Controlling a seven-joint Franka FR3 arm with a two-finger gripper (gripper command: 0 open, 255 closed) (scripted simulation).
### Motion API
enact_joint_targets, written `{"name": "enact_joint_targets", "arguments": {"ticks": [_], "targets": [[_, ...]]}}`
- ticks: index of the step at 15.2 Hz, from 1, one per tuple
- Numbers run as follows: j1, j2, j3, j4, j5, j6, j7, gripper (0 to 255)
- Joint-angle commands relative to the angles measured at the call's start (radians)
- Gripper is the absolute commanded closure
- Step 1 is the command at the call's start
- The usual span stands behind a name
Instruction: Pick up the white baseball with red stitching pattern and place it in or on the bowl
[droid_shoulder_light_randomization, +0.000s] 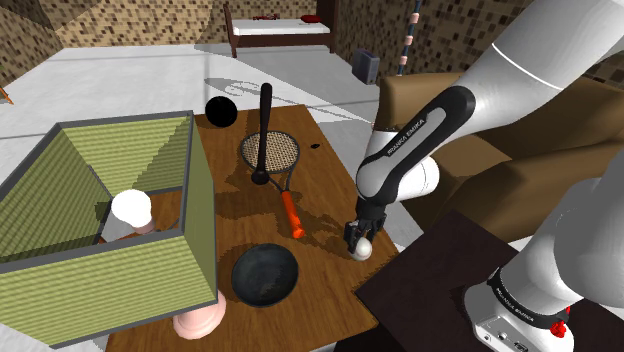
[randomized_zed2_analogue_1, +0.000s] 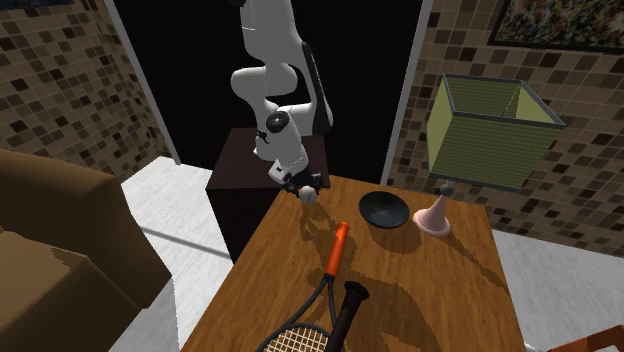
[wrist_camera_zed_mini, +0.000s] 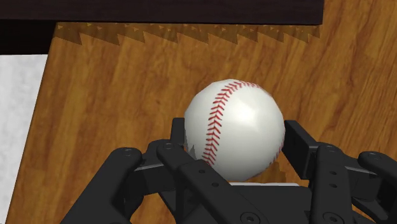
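Note:
The white baseball (wrist_camera_zed_mini: 234, 127) with red stitching rests on the wooden table (wrist_camera_zed_mini: 114, 95) near its edge by the stand. The black gripper (wrist_camera_zed_mini: 234, 137) reaches down over it, and its fingers (wrist_camera_zed_mini: 178, 130) press against both sides of the ball, shut on it. In the shoulder view the baseball (droid_shoulder_light_randomization: 361, 248) sits just under the gripper (droid_shoulder_light_randomization: 358, 235). The second exterior view has the baseball (randomized_zed2_analogue_1: 308, 196) below the gripper (randomized_zed2_analogue_1: 303, 188). A black bowl (droid_shoulder_light_randomization: 266, 272) stands on the table to the shoulder view's left of the ball, and the bowl (randomized_zed2_analogue_1: 383, 209) sits beside the lamp.
A lamp with a green shade (droid_shoulder_light_randomization: 100, 220) and pink base (droid_shoulder_light_randomization: 198, 318) stands beside the bowl. A racket with an orange handle (droid_shoulder_light_randomization: 292, 213), a black bat (droid_shoulder_light_randomization: 263, 120) and a black ball (droid_shoulder_light_randomization: 220, 112) lie farther along the table. A brown sofa (droid_shoulder_light_randomization: 520, 140) flanks the dark stand (droid_shoulder_light_randomization: 440, 290).

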Motion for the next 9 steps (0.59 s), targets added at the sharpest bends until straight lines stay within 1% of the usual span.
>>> {"name": "enact_joint_targets", "arguments": {"ticks": [1,3,9], "targets": [[-0.001,0.002,-0.001,-0.002,0.0,0.001,0.0,255],[-0.001,0.001,-0.001,-0.001,-0.002,-0.001,0.002,255],[-0.007,-0.108,-0.01,-0.013,-0.065,-0.094,0.066,255]]}}
